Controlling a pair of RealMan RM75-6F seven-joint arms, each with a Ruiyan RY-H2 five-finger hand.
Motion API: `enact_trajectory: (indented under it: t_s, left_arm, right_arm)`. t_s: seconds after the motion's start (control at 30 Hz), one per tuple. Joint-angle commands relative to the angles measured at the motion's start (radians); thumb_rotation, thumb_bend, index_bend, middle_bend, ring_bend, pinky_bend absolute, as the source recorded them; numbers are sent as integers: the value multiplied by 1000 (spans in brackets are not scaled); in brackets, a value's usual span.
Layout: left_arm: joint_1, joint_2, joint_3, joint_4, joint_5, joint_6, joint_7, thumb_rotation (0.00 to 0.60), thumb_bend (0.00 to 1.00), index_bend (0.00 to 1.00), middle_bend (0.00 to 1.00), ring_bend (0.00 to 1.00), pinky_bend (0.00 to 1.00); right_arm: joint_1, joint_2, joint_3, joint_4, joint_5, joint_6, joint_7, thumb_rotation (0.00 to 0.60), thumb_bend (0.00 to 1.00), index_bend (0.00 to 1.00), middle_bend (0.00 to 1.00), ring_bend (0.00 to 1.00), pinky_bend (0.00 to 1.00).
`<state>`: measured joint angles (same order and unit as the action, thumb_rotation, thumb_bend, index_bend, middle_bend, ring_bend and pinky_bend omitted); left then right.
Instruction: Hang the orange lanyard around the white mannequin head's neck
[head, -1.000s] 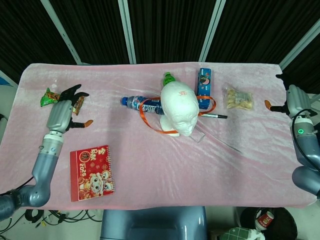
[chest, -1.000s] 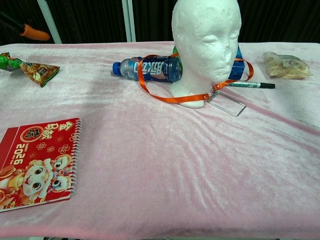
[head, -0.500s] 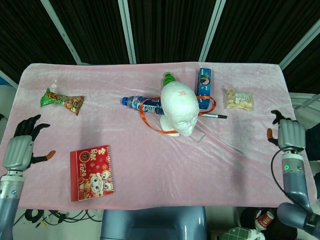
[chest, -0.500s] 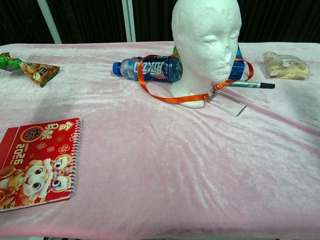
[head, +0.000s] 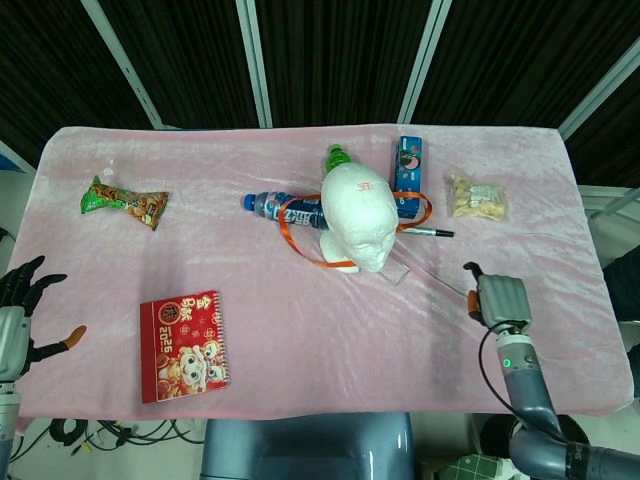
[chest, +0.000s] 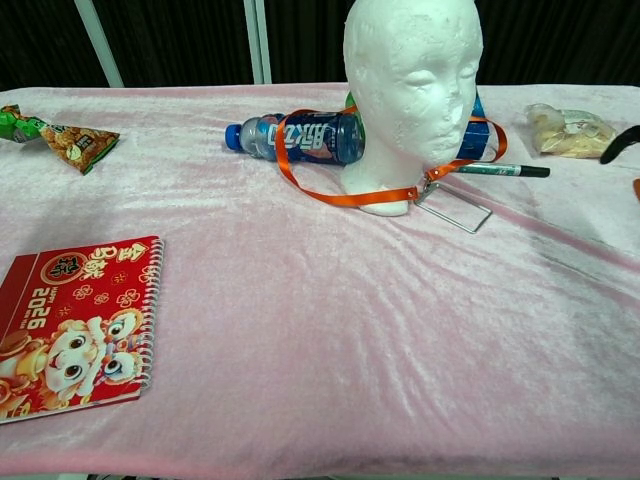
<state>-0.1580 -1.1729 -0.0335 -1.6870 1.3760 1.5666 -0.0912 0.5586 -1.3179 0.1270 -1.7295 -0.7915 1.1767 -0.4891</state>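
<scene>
Both hands have pulled back toward the near edge since the earlier frames; the right one has also swung in over the cloth. Right hand (head: 497, 298) now sits at near right, holding nothing; fingers look curled but I cannot tell their set from the back of the hand. Left hand (head: 18, 313) is over the near-left part of the table (head: 300, 340), fingers spread, empty. Orange lanyard (chest: 345, 196) already loops round the neck of the white mannequin head (chest: 412, 75), strap draped over the blue bottle (chest: 300, 136) at left, clear badge holder (chest: 452, 207) flat on the cloth at the base front. Lanyard lies up and left of the right hand's fingers, long axis left-right. Right hand is much nearer; left is well apart, past the red notebook (head: 185, 345). Right hand is still on its way toward the lanyard.
</scene>
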Motion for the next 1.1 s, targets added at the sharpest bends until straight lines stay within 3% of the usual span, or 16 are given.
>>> enact_trajectory:
  t_s: [0.03,0.4,1.1]
  left_arm:
    - [5,0,-12,-1,-9,-3,-9,600,175,244,52,0,0]
    - [15,-3,-32,2,-11,-23,-6,600,176,244,52,0,0]
    - [28,-4,-59,-1,-20,-49,-7,600,180,245,50,0,0]
  right_arm:
    - [38,-27,30,-13,45,-56,-13,600,624,237,801,786,784]
    - [153,-138,86,50,207,-118,-89,600,636,227,802,788,785]
    - [216,-262,62,178,294,-146,-139,600,641,225,801,788,785]
